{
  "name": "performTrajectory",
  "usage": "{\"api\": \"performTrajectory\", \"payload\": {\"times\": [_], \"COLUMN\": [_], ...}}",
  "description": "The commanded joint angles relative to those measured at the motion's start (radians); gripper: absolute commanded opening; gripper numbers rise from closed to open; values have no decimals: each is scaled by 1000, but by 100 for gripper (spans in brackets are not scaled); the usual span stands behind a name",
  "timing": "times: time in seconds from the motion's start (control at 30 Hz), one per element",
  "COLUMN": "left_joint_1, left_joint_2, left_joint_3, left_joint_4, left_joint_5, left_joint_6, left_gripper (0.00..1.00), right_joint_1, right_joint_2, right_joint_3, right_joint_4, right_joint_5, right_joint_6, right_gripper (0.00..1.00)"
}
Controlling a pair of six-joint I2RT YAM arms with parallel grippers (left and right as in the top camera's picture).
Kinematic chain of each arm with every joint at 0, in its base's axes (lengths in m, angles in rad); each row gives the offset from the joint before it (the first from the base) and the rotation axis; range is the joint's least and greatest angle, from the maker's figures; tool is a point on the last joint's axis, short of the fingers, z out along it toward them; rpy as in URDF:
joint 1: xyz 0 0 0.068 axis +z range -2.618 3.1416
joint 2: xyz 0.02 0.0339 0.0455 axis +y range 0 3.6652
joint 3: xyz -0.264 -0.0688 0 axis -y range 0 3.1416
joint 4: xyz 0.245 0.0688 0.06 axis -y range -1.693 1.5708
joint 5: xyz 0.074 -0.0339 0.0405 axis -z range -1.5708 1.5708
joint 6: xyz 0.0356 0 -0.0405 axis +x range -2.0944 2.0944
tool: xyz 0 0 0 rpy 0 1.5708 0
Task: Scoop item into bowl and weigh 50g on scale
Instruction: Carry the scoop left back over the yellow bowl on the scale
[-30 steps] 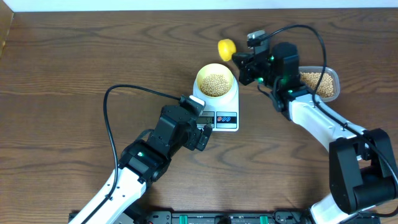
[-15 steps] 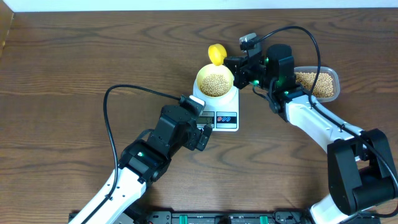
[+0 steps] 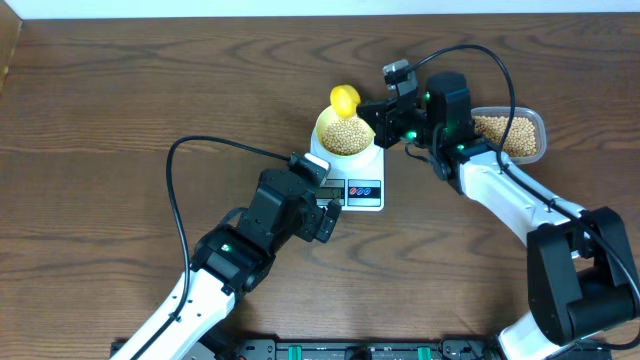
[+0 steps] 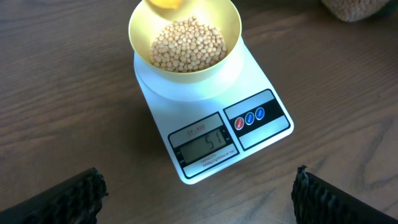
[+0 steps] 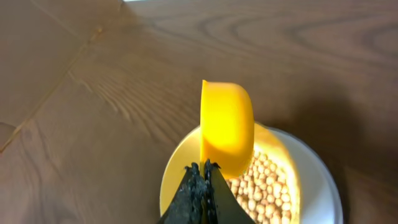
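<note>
A: Right wrist view: what do the right fingers (image 5: 198, 190) hold?
B: Pinched tight on the yellow spoon (image 5: 227, 127), tipped over the bowl (image 5: 169, 177) at its 12 o'clock rim.
A: Left fingers (image 4: 68, 199)?
B: Spread wide, empty, at 7 o'clock of the scale (image 4: 264, 74); the bowl of beans (image 4: 188, 45) sits on it.

The desk (image 3: 100, 150) is showing dark brown wood grain with a soft satin sheen. The scale (image 4: 186, 93) is looking like smooth white plastic, faintly glossy, and its display (image 4: 205, 146) is reading as a dull grey panel. The bowl (image 4: 231, 30) and spoon (image 5: 227, 124) are appearing as smooth yellow plastic. The beans (image 4: 189, 46) are looking matt. The tub (image 3: 544, 135) is showing clear plastic. The right pincer (image 5: 202, 171) is looking matt black and ridged.
</note>
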Motion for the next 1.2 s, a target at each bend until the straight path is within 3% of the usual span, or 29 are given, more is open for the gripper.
{"api": "performTrajectory", "payload": {"times": [0.0,0.4,0.8,1.17], "left_joint_1": [4,4,4,4], "left_joint_2": [2,2,2,2], "left_joint_3": [2,2,2,2], "left_joint_4": [1,1,1,1], "left_joint_5": [-11,-11,-11,-11], "left_joint_6": [-16,-16,-16,-16], "left_gripper": [98,98,98,98], "right_joint_1": [4,4,40,90], "right_joint_2": [-1,-1,0,9], "right_joint_3": [103,338,340,339], "right_joint_4": [-98,-528,-599,-616], "right_joint_5": [-21,109,116,272], "right_joint_6": [-39,-292,-410,-528], "right_gripper": [1,1,1,1]}}
